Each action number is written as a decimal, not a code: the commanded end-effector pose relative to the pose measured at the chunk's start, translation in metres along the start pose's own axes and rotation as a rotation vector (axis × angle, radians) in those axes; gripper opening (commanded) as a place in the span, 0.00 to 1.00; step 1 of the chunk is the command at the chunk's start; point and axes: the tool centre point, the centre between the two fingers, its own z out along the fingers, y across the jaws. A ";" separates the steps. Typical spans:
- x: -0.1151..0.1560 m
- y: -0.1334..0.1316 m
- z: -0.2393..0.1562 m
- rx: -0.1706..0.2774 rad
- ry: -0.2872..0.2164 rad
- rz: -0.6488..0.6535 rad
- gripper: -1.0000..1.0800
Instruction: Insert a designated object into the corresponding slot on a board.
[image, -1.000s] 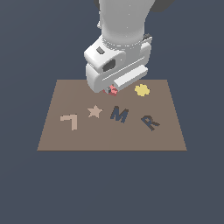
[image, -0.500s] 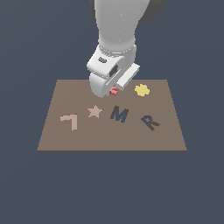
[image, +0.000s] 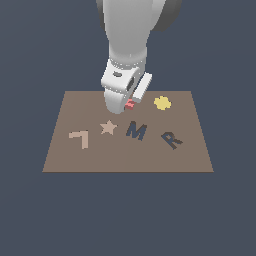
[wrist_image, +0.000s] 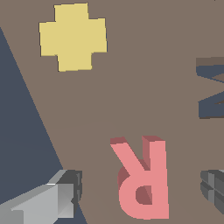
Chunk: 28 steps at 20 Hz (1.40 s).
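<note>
Red R piece (wrist_image: 142, 177) lies flat on board (image: 75, 160), centred between the open hand (wrist_image: 142, 188) fingers (wrist_image: 65, 194), untouched; R slot (image: 171, 139) sits toward the board's near right corner.

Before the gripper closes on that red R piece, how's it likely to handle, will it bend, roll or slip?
The red R looks like a solid, thick-walled block, so it probably stays stiff. It lies flat on the board with flat faces, so it should slide rather than roll. Its narrow legs and smooth sides may let it twist between the fingers unless gripped squarely.
</note>
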 end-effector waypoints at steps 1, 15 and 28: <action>-0.002 0.000 0.003 -0.001 0.000 -0.032 0.96; -0.004 0.000 0.005 -0.002 -0.001 -0.053 0.96; -0.004 0.000 0.025 -0.002 -0.001 -0.050 0.00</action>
